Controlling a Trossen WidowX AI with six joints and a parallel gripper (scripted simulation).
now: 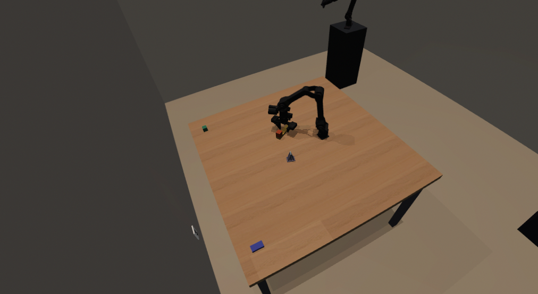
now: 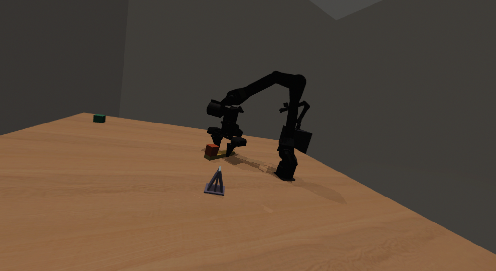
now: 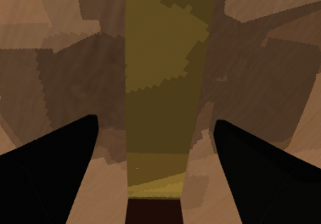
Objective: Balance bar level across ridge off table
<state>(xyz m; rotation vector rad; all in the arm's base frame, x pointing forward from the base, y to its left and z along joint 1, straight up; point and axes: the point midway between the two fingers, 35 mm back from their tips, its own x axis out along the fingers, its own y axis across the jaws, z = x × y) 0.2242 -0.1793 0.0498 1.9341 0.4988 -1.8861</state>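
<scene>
The yellow bar [image 1: 285,127] [image 2: 222,154] [image 3: 166,89] lies flat on the wooden table [image 1: 301,201], with a red block [image 1: 278,134] [image 2: 211,149] [image 3: 154,214] on its near end. My gripper [image 1: 283,127] [image 2: 222,149] [image 3: 157,125] is open and low over the bar. One finger stands on each side of the bar, with a gap on both sides in the wrist view. The ridge [image 1: 290,157] [image 2: 215,182], a small dark triangular stand with a pale top edge, stands apart from the bar, toward the table's middle.
A green block [image 1: 204,128] [image 2: 99,118] sits near the far left edge. A flat blue block [image 1: 257,246] lies near the front corner. My arm's base [image 1: 322,132] [image 2: 286,165] stands right of the bar. A black pedestal [image 1: 345,55] stands beyond the table.
</scene>
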